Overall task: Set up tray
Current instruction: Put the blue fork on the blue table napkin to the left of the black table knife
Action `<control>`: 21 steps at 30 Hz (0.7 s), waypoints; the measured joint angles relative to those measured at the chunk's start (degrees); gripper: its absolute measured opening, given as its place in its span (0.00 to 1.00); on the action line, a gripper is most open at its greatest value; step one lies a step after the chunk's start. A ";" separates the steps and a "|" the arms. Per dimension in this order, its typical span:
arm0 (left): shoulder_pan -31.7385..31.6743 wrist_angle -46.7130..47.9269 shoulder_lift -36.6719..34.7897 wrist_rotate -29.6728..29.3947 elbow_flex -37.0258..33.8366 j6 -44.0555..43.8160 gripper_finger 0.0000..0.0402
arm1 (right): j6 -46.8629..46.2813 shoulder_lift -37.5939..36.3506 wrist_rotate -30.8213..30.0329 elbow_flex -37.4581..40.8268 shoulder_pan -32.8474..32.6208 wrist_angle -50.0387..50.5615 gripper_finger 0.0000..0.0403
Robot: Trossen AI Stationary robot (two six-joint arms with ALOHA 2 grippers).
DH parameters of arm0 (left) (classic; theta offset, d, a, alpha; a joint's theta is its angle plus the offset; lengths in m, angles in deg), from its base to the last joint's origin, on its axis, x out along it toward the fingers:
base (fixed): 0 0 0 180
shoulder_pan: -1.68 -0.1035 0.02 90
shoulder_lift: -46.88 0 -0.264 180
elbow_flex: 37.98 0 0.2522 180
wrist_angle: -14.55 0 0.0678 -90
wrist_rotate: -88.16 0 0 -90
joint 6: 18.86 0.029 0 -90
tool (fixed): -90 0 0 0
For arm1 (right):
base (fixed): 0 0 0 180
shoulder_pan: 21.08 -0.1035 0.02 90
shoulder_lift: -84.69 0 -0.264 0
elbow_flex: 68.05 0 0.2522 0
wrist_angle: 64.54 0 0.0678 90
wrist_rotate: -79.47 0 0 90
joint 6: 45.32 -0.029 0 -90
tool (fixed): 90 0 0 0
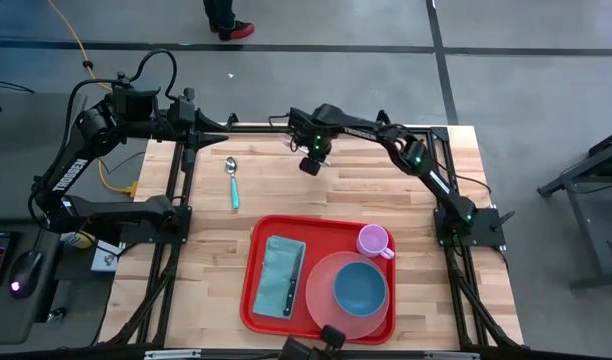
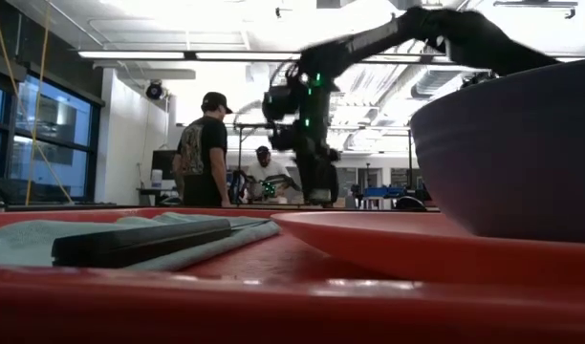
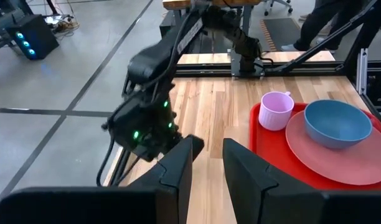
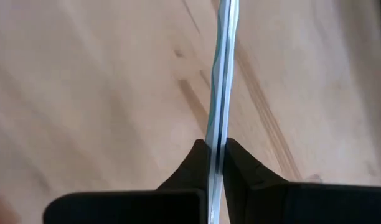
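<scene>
Black jointed arms (image 1: 106,130) with green lights and white lettering

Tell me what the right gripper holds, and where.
The right gripper pinches a thin teal utensil by its flat shaft; which utensil is unclear.

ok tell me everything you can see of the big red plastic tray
The large flat red plastic tray is rectangular with rounded corners and a low raised rim. It lies flat on the wooden table, at its near edge. On it rest a folded teal cloth with a dark-handled knife on top, a round salmon-pink plate holding a blue bowl, and a pink cup in its far right corner. No gripper touches it.
</scene>
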 joint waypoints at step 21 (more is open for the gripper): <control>0.02 -2.08 1.79 -3.93 -4.95 -4.07 0.31 | -4.04 -28.06 -14.04 -0.09 -11.90 -3.08 0.00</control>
